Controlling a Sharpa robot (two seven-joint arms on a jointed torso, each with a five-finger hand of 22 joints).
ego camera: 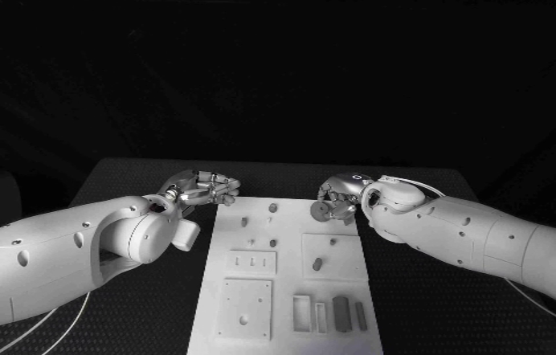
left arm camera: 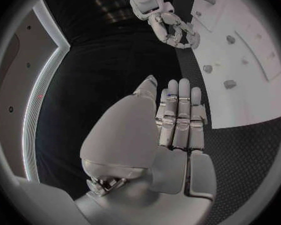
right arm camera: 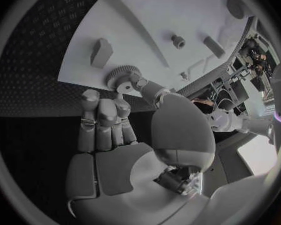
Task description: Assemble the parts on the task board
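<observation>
The right hand pinches a small gear over the task board's far right corner; the left hand, fingers straight and together, holds nothing beside the board's far left corner.

You view the table from the head camera, looking forward and obliquely down. Each wrist camera sits close behind its own palm, facing along the fingers. All three views share the task board, at 6 o'clock in the head view.
</observation>
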